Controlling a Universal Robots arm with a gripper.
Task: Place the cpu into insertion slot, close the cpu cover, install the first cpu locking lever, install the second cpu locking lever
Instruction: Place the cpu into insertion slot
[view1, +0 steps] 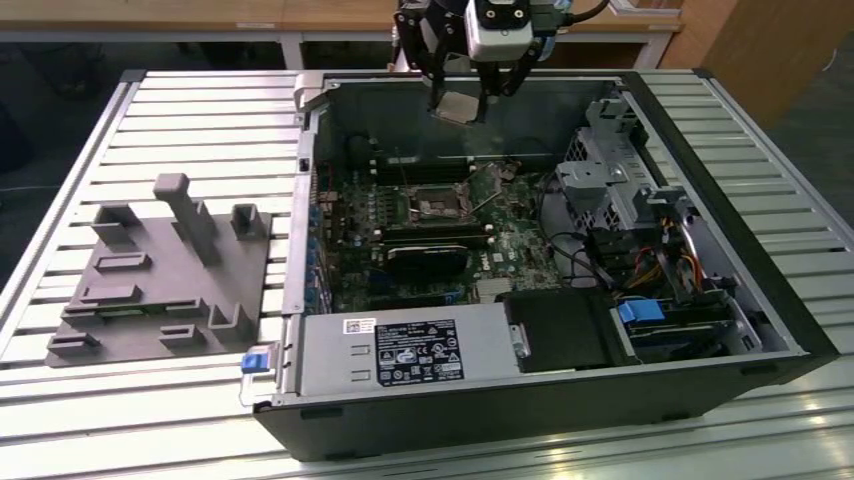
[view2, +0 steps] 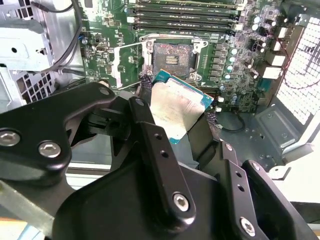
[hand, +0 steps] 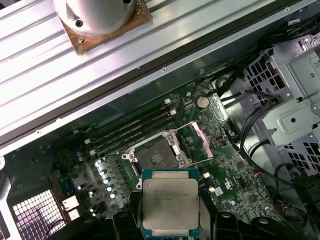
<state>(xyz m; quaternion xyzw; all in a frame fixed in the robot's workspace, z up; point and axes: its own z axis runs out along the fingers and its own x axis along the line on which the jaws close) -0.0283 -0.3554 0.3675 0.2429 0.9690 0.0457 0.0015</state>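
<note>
My gripper (view1: 470, 98) is shut on the cpu (view1: 461, 107), a small square chip with a pale metal face, and hangs high over the open computer case. In the second wrist view the cpu (hand: 170, 202) (view2: 175, 107) sits tilted between the black fingers (hand: 124, 221). Below it on the green board lies the insertion slot (hand: 155, 156) (view2: 172, 56) (view1: 438, 207), dark in the centre and uncovered. The cpu cover (hand: 201, 142) (view2: 126, 64), a thin silvery frame, is swung open beside the slot. The cpu is well above the slot, not touching it.
The case walls (view1: 310, 180) ring the board. A black block (view1: 430, 262) sits beside the slot, memory slots (hand: 130, 131) on its other side, and a metal drive cage (view1: 617, 180) with cables at the exterior view's right. A grey fixture (view1: 160, 275) lies on the slatted table.
</note>
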